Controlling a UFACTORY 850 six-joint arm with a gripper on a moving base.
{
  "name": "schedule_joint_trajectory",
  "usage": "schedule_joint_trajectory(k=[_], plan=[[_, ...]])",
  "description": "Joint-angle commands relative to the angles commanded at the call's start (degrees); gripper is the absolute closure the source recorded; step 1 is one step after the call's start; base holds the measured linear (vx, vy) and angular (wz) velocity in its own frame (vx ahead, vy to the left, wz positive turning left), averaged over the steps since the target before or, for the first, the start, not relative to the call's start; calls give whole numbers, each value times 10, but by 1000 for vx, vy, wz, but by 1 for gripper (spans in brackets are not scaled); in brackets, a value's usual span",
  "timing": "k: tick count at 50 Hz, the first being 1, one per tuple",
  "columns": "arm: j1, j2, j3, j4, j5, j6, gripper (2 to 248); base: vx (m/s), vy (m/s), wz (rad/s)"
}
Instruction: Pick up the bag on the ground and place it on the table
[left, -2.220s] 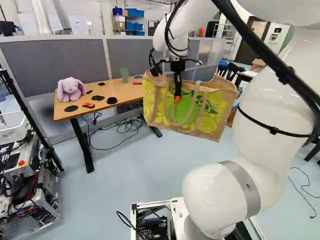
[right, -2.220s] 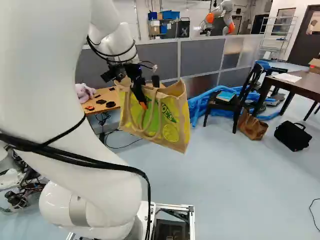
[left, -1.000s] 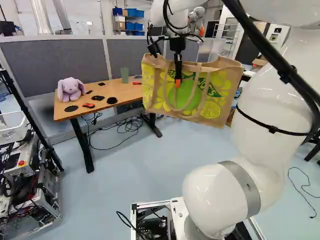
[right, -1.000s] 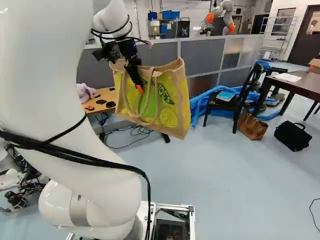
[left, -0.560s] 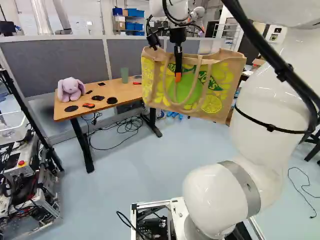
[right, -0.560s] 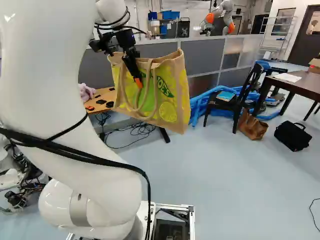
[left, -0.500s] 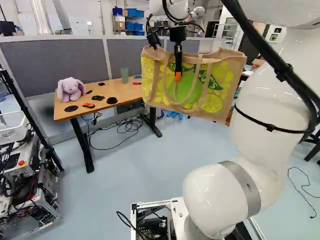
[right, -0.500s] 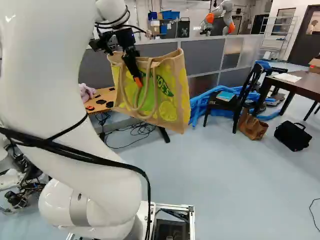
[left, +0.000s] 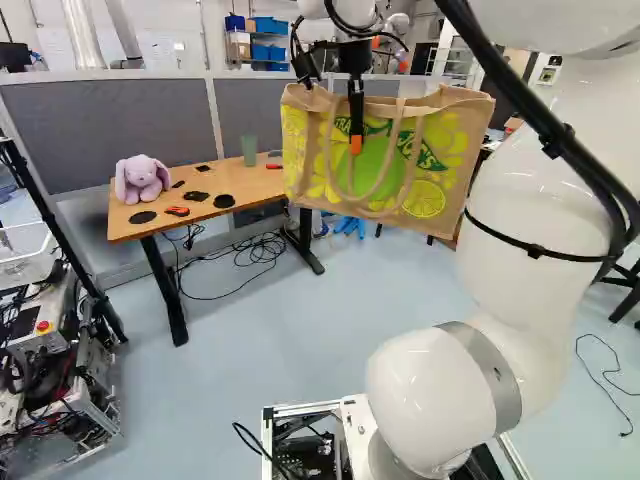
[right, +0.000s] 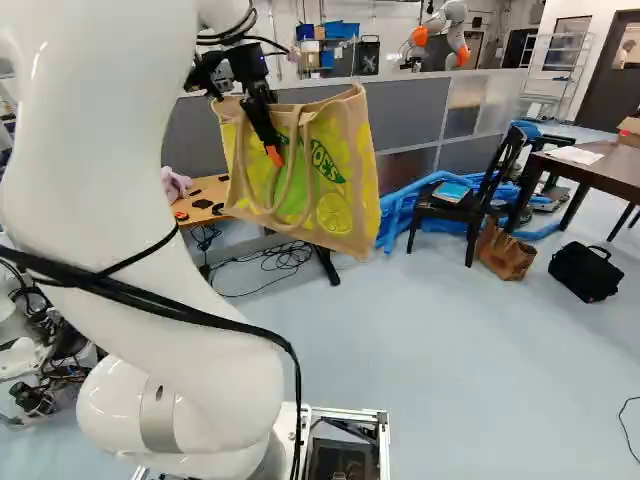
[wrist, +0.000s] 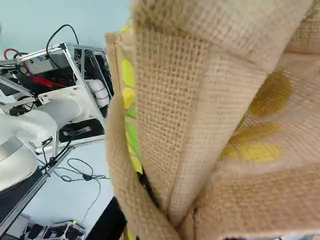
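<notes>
Bag (left: 440, 165) aloft, pincer (left: 356, 142) closed on its upper edge
It hangs slightly tilted above the floor (left: 300, 310), handles looping down its face, hiding part of the table (left: 240, 180) in both base views; plush rabbit (left: 142, 180) sits on the tabletop

the white arm (left: 520, 300) arches high, its black pincer (left: 356, 143) pointing down and clamped, 1 orange tip (right: 274, 156) showing.
</notes>
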Motion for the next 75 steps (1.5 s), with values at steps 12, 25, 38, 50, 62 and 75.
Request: schedule_joint_trajectory(k=[12, 25, 38, 50, 62, 75], plan=[[0, 0, 0, 0, 0, 0, 217, 0, 0, 0], [0, 0, 0, 0, 0, 0, 217, 60, 27, -50], [0, 0, 0, 0, 0, 0, 217, 71, 54, -5], [0, 0, 0, 0, 0, 0, 217, 112, 97, 170], [0, 0, 0, 0, 0, 0, 217, 157, 115, 198], [0, 0, 0, 0, 0, 0, 217, 172, 67, -18]])
